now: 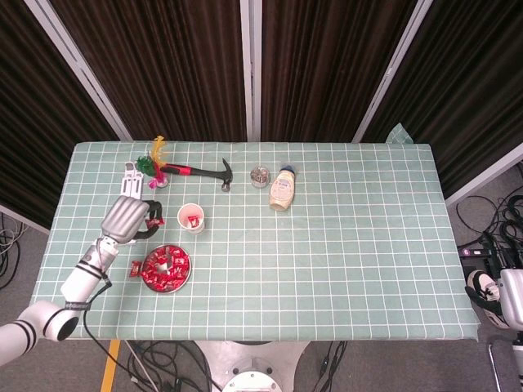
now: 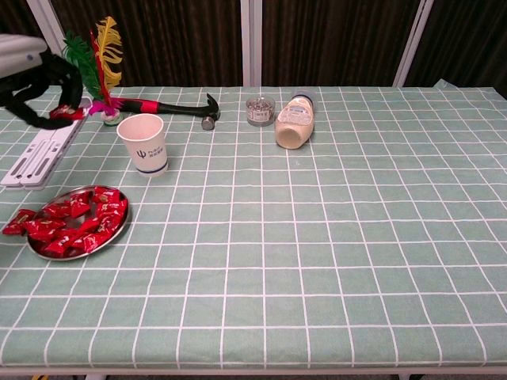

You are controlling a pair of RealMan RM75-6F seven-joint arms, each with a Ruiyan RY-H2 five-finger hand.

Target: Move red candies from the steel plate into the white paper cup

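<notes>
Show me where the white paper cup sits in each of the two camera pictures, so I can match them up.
Head view: the white paper cup stands left of centre, just above the steel plate, seen from above, with red inside.
Chest view: the cup stands upper left, upright, beyond the plate.
Shared landmark: the hammer lies just behind the cup in both.

head cam overhead, chest cam low, near
</notes>
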